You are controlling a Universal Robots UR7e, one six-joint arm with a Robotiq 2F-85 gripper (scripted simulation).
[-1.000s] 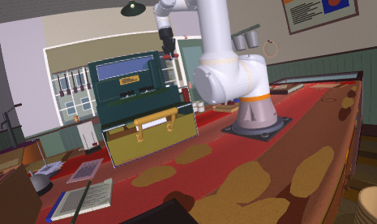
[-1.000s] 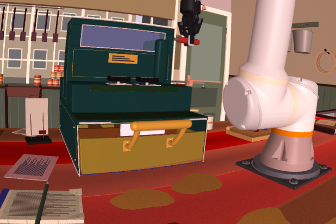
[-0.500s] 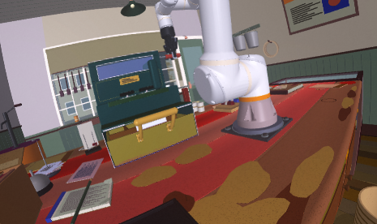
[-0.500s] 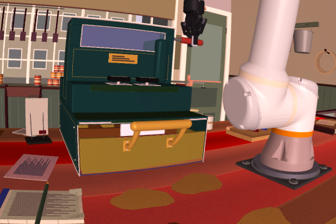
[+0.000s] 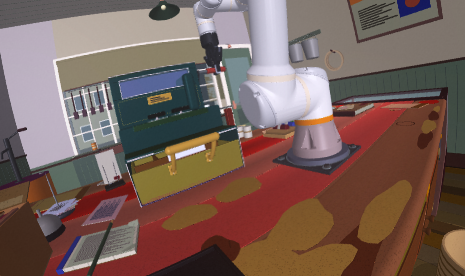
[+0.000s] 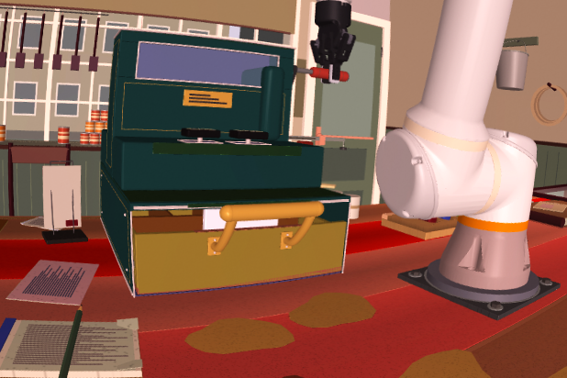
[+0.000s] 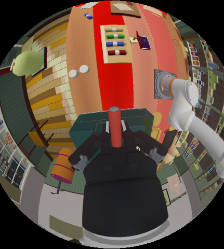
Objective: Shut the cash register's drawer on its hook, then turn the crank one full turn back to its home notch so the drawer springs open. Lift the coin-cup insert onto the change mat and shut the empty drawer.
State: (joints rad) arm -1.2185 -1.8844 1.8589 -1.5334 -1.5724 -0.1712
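The red crank handle [image 6: 329,74] [image 7: 114,125] [image 5: 216,69] sticks out from the upper right side of the dark green cash register [image 6: 208,147] [image 5: 167,110], and my gripper [image 6: 332,72] [image 7: 115,129] [image 5: 214,66] comes down on it from above with a finger on either side of the grip. The yellow drawer front [image 6: 239,255] [image 5: 187,172] with its curved brass handle [image 6: 272,211] sits at the register's base. A white piece [image 6: 239,218] shows in the slot above the drawer front. The coin-cup insert is hidden.
Behind the register are windows, shelves and a green door [image 6: 350,114]. My arm's base [image 6: 480,274] is bolted to the red counter right of the register. Papers and a pencil [image 6: 71,340] lie front left, and a tray of coin rolls [image 7: 115,44] lies to the right of the register.
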